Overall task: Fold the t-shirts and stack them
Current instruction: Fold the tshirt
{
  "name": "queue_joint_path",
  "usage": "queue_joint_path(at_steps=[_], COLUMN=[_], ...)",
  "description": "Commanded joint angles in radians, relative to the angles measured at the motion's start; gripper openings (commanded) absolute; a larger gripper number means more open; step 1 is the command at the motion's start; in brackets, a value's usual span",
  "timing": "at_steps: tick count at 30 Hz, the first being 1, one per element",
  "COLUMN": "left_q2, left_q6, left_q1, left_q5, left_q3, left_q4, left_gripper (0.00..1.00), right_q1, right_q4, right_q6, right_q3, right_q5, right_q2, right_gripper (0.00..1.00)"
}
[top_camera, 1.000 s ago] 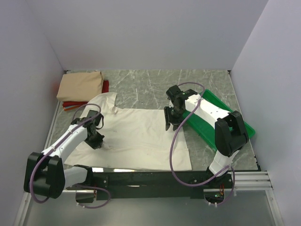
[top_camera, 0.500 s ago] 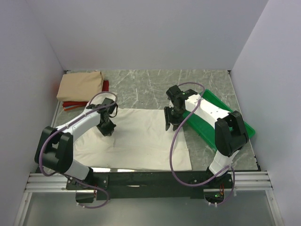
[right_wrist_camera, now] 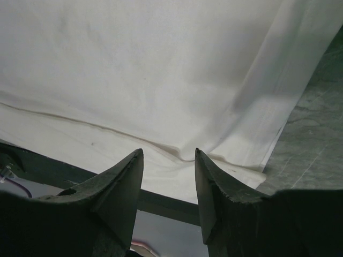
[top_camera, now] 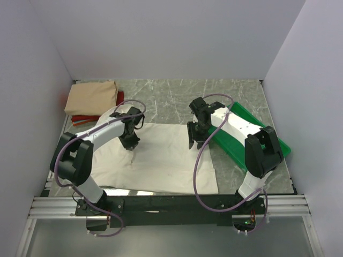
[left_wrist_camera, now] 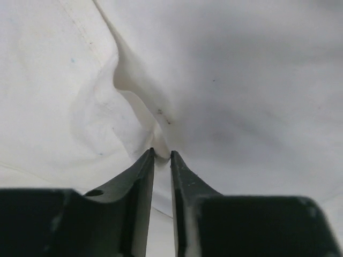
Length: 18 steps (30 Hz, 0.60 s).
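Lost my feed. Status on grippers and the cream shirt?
Left gripper just opening on a pinched fold of cream shirt. Right gripper open over its right side, empty. Green tray beside the shirt, not on it.

place: robotics lab test cell | evidence: plain white panel walls (top_camera: 161,37) boxing in a marble-patterned tabletop (top_camera: 161,96) | aluminium extrusion rail (top_camera: 284,206) at near edge by the bases of left arm (top_camera: 99,134) and right arm (top_camera: 236,126) | purple cable (top_camera: 196,171) looping loose off the right arm
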Motion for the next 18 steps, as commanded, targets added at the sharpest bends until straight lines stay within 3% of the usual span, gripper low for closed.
queue_joint_path(at_steps=[1, 2, 3, 6, 10, 13, 18], left_q2=[-0.016, -0.02, -0.023, -0.046, -0.12, -0.201, -0.351], left_q6=[0.013, 0.01, 0.009, -0.005, -0.021, -0.021, 0.05], left_q1=[-0.006, -0.006, -0.006, -0.004, 0.04, 0.141, 0.399], left_q5=[-0.021, -0.024, -0.025, -0.051, -0.048, -0.001, 0.135], left_q3=[0.05, 0.054, 0.057, 0.086, 0.119, 0.094, -0.05], left_q4=[0.004, -0.002, -0.01, -0.052, -0.098, -0.137, -0.111], left_gripper=[0.27, 0.34, 0.5, 0.67, 0.72, 0.72, 0.73], right_q1=[-0.008, -0.008, -0.009, -0.008, -0.008, -0.006, -0.005], right_q4=[-0.017, -0.017, -0.016, -0.014, -0.01, -0.008, 0.01], right_q6=[0.003, 0.001, 0.001, -0.005, -0.025, -0.04, -0.043], right_q3=[0.014, 0.02, 0.024, 0.033, 0.033, 0.028, 0.011], right_q5=[-0.004, -0.006, -0.004, 0.005, 0.016, 0.02, 0.026], right_q2=[-0.024, -0.019, -0.019, -0.019, -0.022, -0.016, -0.004], right_gripper=[0.5, 0.5, 0.5, 0.5, 0.5, 0.5, 0.5])
